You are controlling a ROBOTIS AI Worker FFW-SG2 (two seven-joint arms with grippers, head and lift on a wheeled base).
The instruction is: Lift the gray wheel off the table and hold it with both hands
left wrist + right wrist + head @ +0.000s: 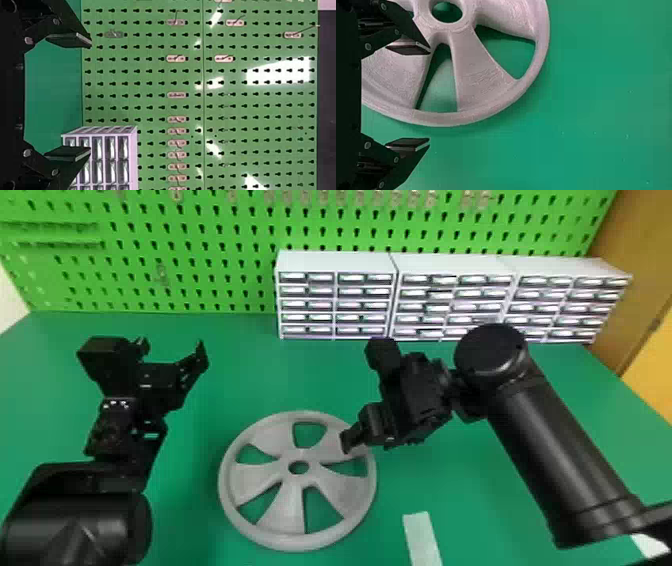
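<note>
two arms (555, 455), one gray wheel (296, 484), three cabinets (454, 301)

Taking my right fingers' (411, 144) pointing direction as twelve o'clock, I see them spread wide: the nine-o'clock one over the gray spoked wheel (474, 113), the three-o'clock one over green tabletop (593, 118), rim between.

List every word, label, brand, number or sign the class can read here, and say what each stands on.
None: no readable text on the gray wheel, the green pegboard or the pale strip.
Drawer cabinets: pale patches on the fronts, too small and blurred to tell whether they are labels.
Left arm: tiny pale marks, too small to read.
</note>
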